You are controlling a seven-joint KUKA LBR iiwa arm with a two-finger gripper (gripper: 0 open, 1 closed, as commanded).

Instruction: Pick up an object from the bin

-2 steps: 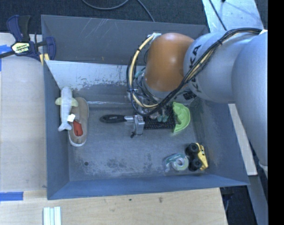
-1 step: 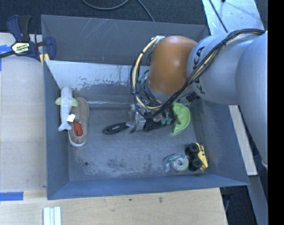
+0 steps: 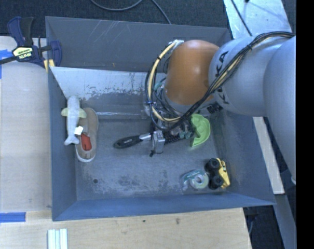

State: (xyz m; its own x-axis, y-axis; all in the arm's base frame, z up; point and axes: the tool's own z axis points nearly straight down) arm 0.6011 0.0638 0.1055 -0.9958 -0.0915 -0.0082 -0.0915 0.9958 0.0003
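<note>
A grey metal bin (image 3: pixel 63 191) is seen from above. The robot arm (image 3: pixel 260 77) reaches in from the right, with a rounded orange cover (image 3: pixel 190 71) at its wrist and yellow and black cables (image 3: pixel 159 95) looped around it. The tool (image 3: pixel 154 145) hangs low over the middle of the bin floor. It cannot be made out how far open it is or whether it has hold of anything.

A slim black-handled utensil (image 3: pixel 128 141) lies nearly level on the floor. It stretches left from the tool, and its pale right end meets the tool's tip. Whether the two actually touch is unclear.

Just right of the tool, partly under the wrist, sits a bright green plastic piece (image 3: pixel 201 131). Nearer the bottom right corner, a yellow and black toy car (image 3: pixel 218 174) rests touching a small pale ring (image 3: pixel 195 181) on its left. Both are well apart from the tool.

Against the left wall, well away from the tool, a white toy fish (image 3: pixel 72 119) lies lengthwise. Beside it is a beige slipper-shaped thing with a red patch (image 3: pixel 87 138), and the two touch.
</note>
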